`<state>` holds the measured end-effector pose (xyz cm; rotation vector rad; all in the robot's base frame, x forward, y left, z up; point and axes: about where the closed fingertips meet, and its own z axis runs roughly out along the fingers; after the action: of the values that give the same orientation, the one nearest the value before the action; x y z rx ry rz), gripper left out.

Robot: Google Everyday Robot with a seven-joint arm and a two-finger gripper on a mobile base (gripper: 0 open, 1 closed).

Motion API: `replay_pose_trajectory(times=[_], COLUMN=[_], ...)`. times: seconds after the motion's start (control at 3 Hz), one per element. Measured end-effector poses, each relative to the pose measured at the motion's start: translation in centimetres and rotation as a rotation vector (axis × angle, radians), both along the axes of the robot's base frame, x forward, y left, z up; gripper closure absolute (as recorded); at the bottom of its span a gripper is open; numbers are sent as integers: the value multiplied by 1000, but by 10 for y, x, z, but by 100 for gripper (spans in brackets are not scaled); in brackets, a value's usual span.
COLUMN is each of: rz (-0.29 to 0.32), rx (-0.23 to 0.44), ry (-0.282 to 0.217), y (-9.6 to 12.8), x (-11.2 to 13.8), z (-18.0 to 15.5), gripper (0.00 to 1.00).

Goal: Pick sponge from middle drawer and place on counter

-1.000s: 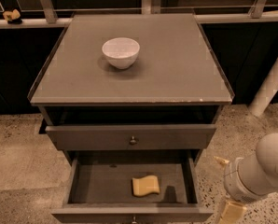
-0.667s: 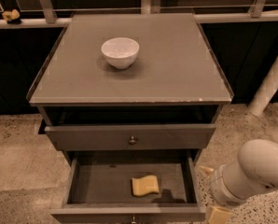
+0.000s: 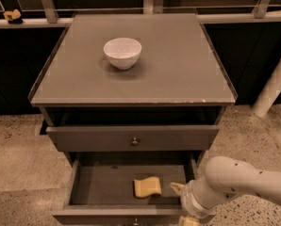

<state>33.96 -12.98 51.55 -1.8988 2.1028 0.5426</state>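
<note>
- The gripper sits at the lower right of the frame, over the right front corner of the open drawer; its jaws are released, the two pale tips spread apart with nothing between them
- One fingertip points left toward the sponge and ends just beside it without touching; the other tip is at the very bottom edge of the frame
- The white arm runs from the gripper out to the right edge of the frame, with small dark dots along its shell
- The sponge lies flat on the floor of the middle drawer, right of centre and near the front wall, its pale-yellow edges slightly curled
- The middle drawer is pulled out toward the bottom of the frame, and its grey floor is bare left of the sponge
- Above it the upper drawer is pulled out only slightly, with a small round knob at the middle of its front
- The tabletop fills the upper centre of the frame, matte grey with a pale chipped front edge
- A white bowl stands upright on the tabletop, left of centre and toward the back
- A small tan lump rests on the ledge at the upper left of the frame
- A white post leans at the right edge, standing on the speckled floor
</note>
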Motion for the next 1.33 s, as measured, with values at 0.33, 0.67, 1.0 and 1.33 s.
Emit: replay_pose_trajectory(times=[0.33, 0.67, 1.0, 1.33], rz=[62, -7, -8, -16], rx=[-25, -26, -25, -31], ry=[-49, -56, -58, -88], y=[41, 46, 46, 48], x=[-4, -3, -2, 12], z=[-21, -28, -28, -35], gripper=[0, 0, 0, 0])
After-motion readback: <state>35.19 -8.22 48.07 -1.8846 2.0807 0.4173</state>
